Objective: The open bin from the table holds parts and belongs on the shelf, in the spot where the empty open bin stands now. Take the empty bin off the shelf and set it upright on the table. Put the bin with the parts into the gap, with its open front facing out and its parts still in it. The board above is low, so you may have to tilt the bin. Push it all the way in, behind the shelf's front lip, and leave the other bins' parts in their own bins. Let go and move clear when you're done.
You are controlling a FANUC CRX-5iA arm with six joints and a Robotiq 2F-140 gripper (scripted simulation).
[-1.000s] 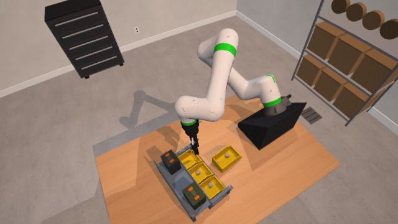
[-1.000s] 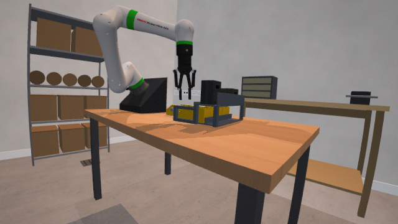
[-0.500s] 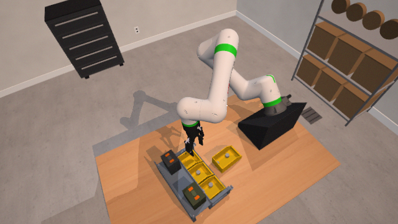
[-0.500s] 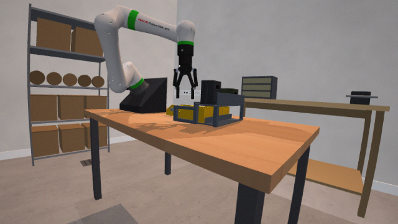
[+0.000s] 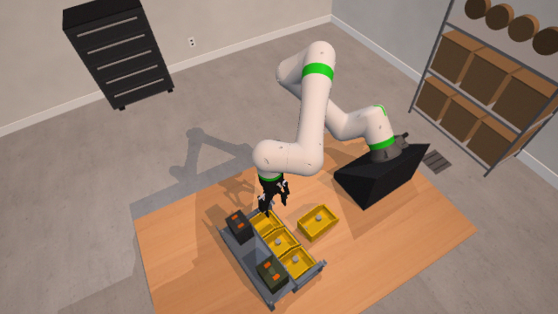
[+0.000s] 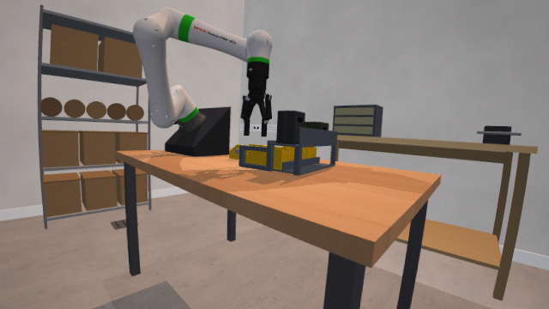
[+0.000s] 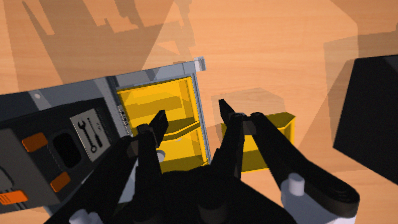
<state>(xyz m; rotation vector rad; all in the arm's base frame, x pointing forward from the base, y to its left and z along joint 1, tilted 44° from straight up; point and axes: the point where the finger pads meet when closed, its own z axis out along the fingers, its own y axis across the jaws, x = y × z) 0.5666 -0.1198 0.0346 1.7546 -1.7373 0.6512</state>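
The grey shelf (image 5: 244,257) (image 6: 313,142) (image 7: 150,76) stands on the wooden table (image 5: 392,235) (image 6: 343,193) with three yellow open bins in a row. The end bin nearest my arm is the empty bin (image 5: 264,223) (image 7: 150,100). The two other shelf bins (image 5: 281,241) (image 5: 297,261) each hold a grey part. The yellow bin with a part (image 5: 318,222) (image 7: 281,125) sits on the table just in front of the shelf. My gripper (image 5: 275,206) (image 6: 256,124) (image 7: 193,112) is open and empty. It hangs a little above the empty bin's end of the shelf.
Two dark boxes (image 5: 239,227) (image 5: 272,275) stand on the shelf's top board; one also shows in the wrist view (image 7: 60,145). The black robot pedestal (image 5: 379,174) (image 6: 202,133) (image 7: 370,120) stands behind the table bin. A second table (image 6: 429,148) stands beyond.
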